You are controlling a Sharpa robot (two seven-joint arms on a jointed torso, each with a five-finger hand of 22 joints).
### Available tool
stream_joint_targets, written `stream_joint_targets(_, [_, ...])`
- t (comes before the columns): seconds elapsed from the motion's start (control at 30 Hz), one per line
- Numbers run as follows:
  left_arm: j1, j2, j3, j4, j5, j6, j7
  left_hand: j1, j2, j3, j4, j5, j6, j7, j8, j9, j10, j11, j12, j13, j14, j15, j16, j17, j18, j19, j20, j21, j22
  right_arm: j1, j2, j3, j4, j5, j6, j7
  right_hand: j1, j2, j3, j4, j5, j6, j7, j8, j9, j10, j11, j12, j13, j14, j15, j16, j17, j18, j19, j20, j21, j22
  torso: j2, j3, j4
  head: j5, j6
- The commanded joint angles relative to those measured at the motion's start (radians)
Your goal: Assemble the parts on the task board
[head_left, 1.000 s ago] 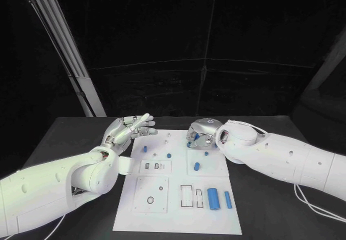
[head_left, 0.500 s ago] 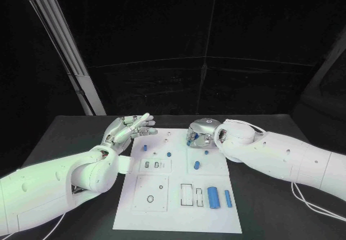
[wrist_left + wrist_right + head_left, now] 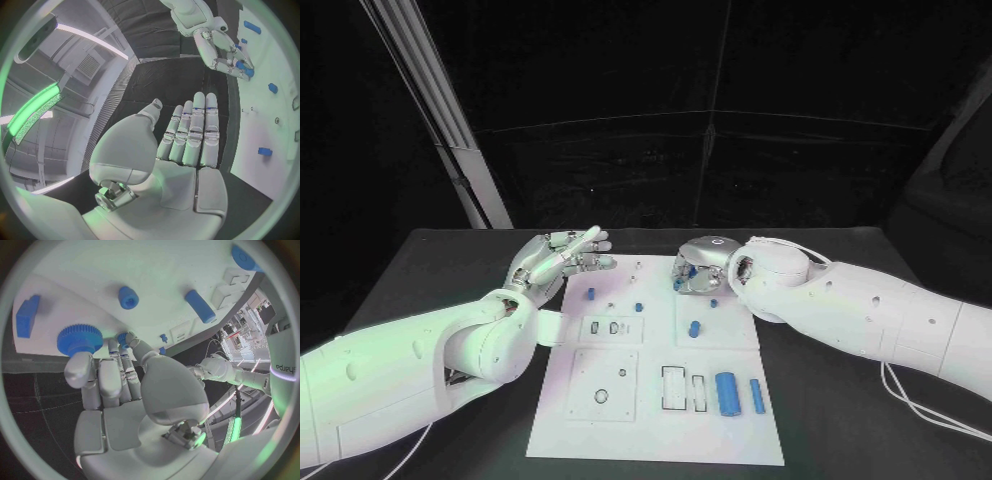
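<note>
The white task board (image 3: 661,400) lies in the middle of the black table. My right hand (image 3: 697,270) reaches down onto the board's far end. Its thumb and fingers pinch a blue gear (image 3: 80,339) against the board, and blue shows at its fingertips (image 3: 240,65). My left hand (image 3: 560,258) is raised beside the board's far left corner, fingers straight and apart, holding nothing (image 3: 187,140). On the near part of the board lie a thick blue cylinder (image 3: 727,393) and a slim blue bar (image 3: 756,397).
Small blue pieces (image 3: 590,296) (image 3: 638,309) (image 3: 694,330) are spread over the board's far half. Close to the right hand are a blue peg (image 3: 129,297), a blue cylinder (image 3: 200,306) and a blue block (image 3: 27,316). Metal poles (image 3: 444,130) rise at the back left.
Both hands stay where they were, and the right hand keeps its hold at the board's far end.
</note>
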Motion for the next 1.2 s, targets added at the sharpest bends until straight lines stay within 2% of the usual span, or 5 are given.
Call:
stream_joint_targets(0.03, [0.001, 0.001, 0.001, 0.0, -0.003, 0.017, -0.003, 0.002, 0.01, 0.002, -0.006, 0.001, -0.001, 0.006, -0.005, -0.001, -0.003, 0.004, -0.005, -0.002, -0.001, 0.005, -0.006, 0.001, 0.006, 0.005, 0.001, -0.006, -0.001, 0.001, 0.0, -0.001, 0.002, 0.01, -0.039, 0.012, -0.006, 0.006, 0.018, 0.004, -0.005, 0.023, -0.007, 0.004, 0.005, 0.025, -0.005, 0.005, 0.003, 0.038, -0.002, 0.011, 0.009, -0.011, 0.011, -0.004, 0.009, 0.012, 0.001, -0.0006, 0.0008, 0.0, -0.001])
stream_joint_targets(0.27, [0.001, 0.0, 0.001, -0.001, -0.002, 0.023, -0.007, 0.003, 0.011, 0.003, -0.008, 0.001, -0.002, 0.007, -0.007, -0.001, -0.004, 0.005, -0.007, -0.002, -0.001, 0.006, -0.009, 0.002, 0.006, 0.005, 0.001, -0.008, -0.003, 0.001, -0.001, 0.0, 0.022, 0.048, -0.196, 0.026, -0.023, -0.002, 0.045, 0.025, -0.012, 0.051, -0.017, 0.007, 0.006, 0.059, -0.017, 0.007, 0.005, 0.035, -0.011, 0.021, 0.011, -0.013, 0.015, -0.013, 0.018, 0.024, 0.001, -0.0013, -0.0001, -0.001, 0.003])
stream_joint_targets(0.47, [0.001, 0.0, 0.0, 0.0, 0.002, 0.027, -0.009, 0.001, 0.01, 0.002, -0.008, 0.0, -0.003, 0.008, -0.008, -0.001, -0.005, 0.006, -0.009, -0.002, -0.002, 0.006, -0.011, 0.003, 0.006, 0.005, 0.002, -0.009, -0.004, 0.001, 0.017, 0.0, 0.007, 0.06, -0.255, 0.002, -0.027, -0.003, 0.05, 0.031, -0.012, 0.051, -0.017, 0.005, 0.006, 0.059, -0.017, 0.005, 0.004, 0.035, -0.011, 0.024, 0.014, -0.014, 0.017, -0.014, 0.021, 0.028, 0.004, -0.0028, 0.0035, -0.005, 0.011])
stream_joint_targets(0.83, [0.002, 0.006, 0.0, -0.007, 0.003, 0.03, -0.012, 0.0, 0.009, 0.001, -0.008, 0.0, -0.003, 0.008, -0.009, -0.001, -0.005, 0.006, -0.01, -0.002, -0.002, 0.007, -0.012, 0.003, 0.006, 0.005, 0.002, -0.01, -0.004, 0.011, 0.105, 0.0, -0.072, 0.066, -0.265, -0.021, -0.029, -0.01, 0.062, 0.036, -0.013, 0.047, -0.015, -0.001, 0.004, 0.055, -0.015, -0.001, 0.003, 0.035, -0.01, 0.027, 0.014, -0.015, 0.018, -0.014, 0.024, 0.032, 0.007, -0.0036, 0.0097, -0.008, 0.013])
stream_joint_targets(1.2, [0.003, 0.003, 0.0, 0.001, 0.007, 0.026, -0.011, -0.002, 0.01, 0.001, -0.008, 0.0, -0.004, 0.009, -0.009, -0.001, -0.006, 0.007, -0.011, -0.002, -0.002, 0.007, -0.013, 0.004, 0.006, 0.005, 0.002, -0.011, -0.005, 0.019, 0.155, 0.0, -0.132, 0.059, -0.246, -0.046, -0.034, -0.019, 0.077, 0.045, -0.022, 0.04, -0.013, -0.004, 0.002, 0.045, -0.012, -0.005, 0.001, 0.034, -0.007, 0.032, 0.017, -0.015, 0.018, -0.012, 0.026, 0.035, 0.012, -0.0054, 0.0075, -0.001, 0.018])
